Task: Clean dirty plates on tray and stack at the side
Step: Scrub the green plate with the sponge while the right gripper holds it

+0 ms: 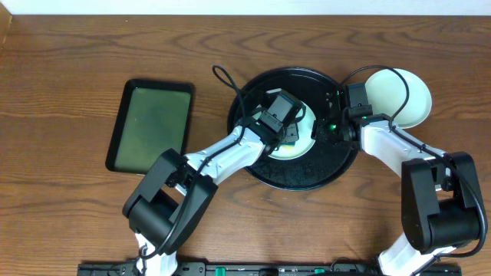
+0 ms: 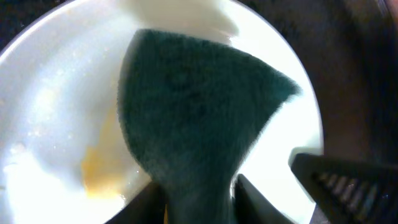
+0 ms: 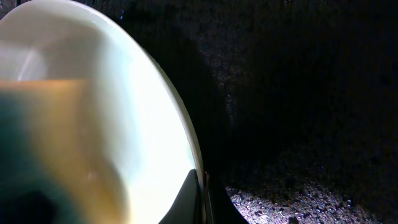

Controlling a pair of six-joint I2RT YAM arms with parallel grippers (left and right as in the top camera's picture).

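On tray (image 1: 307, 172), left jaws clamp sponge (image 2: 199, 106) half-hiding plate (image 2: 56, 93); right jaws pinch its rim.

The brown wooden table (image 1: 69, 46) carries a glossy round black tray (image 1: 307, 178) near its middle. A smaller rectangular black tray with a green inside (image 1: 115, 138) lies well to the left of it, and a pale plate (image 1: 410, 96) rests just beside the round tray's upper right rim.

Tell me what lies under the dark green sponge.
A pale plate on the black tray, with a yellowish smear showing beside the sponge. The plate's surface directly beneath the sponge is covered, so any dirt there cannot be seen.
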